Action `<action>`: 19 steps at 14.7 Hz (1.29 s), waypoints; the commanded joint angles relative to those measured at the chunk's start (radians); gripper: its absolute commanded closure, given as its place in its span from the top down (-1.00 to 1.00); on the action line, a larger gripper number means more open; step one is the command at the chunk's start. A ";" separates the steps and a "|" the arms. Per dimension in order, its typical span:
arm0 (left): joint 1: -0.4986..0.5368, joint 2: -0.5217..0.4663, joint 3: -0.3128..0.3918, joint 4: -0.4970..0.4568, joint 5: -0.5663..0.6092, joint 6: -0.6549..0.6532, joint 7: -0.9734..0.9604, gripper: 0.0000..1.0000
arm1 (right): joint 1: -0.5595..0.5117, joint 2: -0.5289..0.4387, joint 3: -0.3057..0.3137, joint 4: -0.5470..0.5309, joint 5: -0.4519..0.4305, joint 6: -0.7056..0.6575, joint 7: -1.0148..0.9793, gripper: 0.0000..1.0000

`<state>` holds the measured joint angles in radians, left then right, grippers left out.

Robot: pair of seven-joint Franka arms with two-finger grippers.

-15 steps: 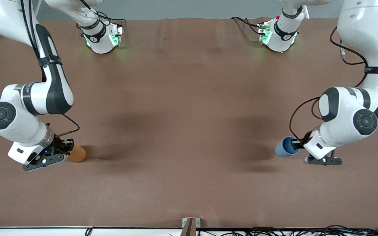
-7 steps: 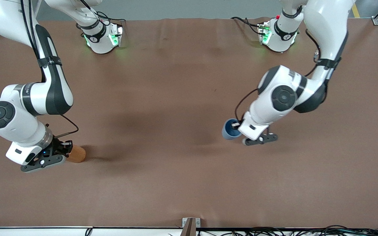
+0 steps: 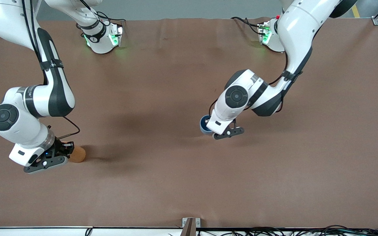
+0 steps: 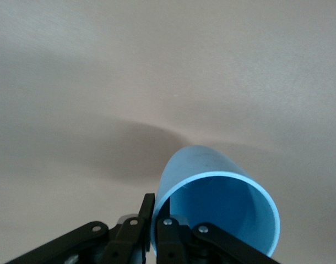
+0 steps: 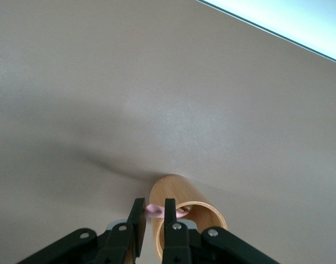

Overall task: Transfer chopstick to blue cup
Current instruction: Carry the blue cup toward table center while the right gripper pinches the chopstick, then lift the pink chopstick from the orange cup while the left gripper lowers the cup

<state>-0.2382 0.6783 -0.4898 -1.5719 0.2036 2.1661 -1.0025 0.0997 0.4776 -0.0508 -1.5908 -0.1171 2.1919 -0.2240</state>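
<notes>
My right end effector [image 5: 151, 220] is closing on chopstick [image 5: 155, 209] at orange cup [image 5: 182, 212]. My left end effector [image 4: 151, 220] grips blue cup [image 4: 223, 212], over about the middle of counter.

Blue cup [image 4: 223, 206]: light blue, plain matte wall, slightly tapered, empty, open mouth visible; pinched at its rim, over the table's middle | Chopstick [image 5: 155, 209]: thin, pink, only a short section visible at the rim of the orange-brown cup [image 5: 182, 212], toward the right arm's end
</notes>
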 commanded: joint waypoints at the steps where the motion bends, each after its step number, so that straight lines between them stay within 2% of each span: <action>1: -0.019 0.041 -0.009 0.053 0.039 0.015 -0.050 -0.99 | -0.009 -0.007 0.005 0.000 -0.010 0.005 -0.002 -0.89; 5: -0.038 0.066 -0.009 0.053 0.085 0.057 -0.116 -0.99 | -0.023 -0.039 0.003 0.005 -0.010 -0.007 0.002 -0.96; 7: -0.041 0.069 -0.010 0.052 0.092 0.061 -0.122 -0.98 | -0.035 -0.097 0.003 0.006 -0.010 -0.082 0.002 -0.96; 9: -0.041 0.080 -0.009 0.052 0.092 0.061 -0.125 -0.95 | -0.041 -0.192 0.005 0.008 0.000 -0.167 0.002 -0.96; 12: -0.039 0.083 -0.010 0.050 0.094 0.072 -0.126 -0.68 | -0.043 -0.345 0.005 0.003 0.008 -0.279 0.006 -0.96; 13: -0.035 0.081 -0.010 0.050 0.094 0.073 -0.126 -0.38 | -0.046 -0.391 0.005 0.000 0.017 -0.305 0.009 -0.96; 16: -0.017 0.049 -0.021 0.052 0.094 0.060 -0.120 0.99 | -0.060 -0.465 0.003 -0.003 0.100 -0.351 0.012 -0.96; 17: -0.003 0.015 -0.021 0.052 0.094 0.031 -0.114 1.00 | -0.060 -0.465 0.003 -0.003 0.114 -0.344 0.012 -0.96; 19: 0.051 -0.073 -0.018 0.053 0.082 -0.053 -0.032 1.00 | -0.057 -0.462 0.003 -0.020 0.207 -0.293 0.014 -0.96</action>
<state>-0.2430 0.7095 -0.4971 -1.5094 0.2798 2.1974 -1.0904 0.0543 0.0157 -0.0580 -1.5625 0.0173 1.8392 -0.2218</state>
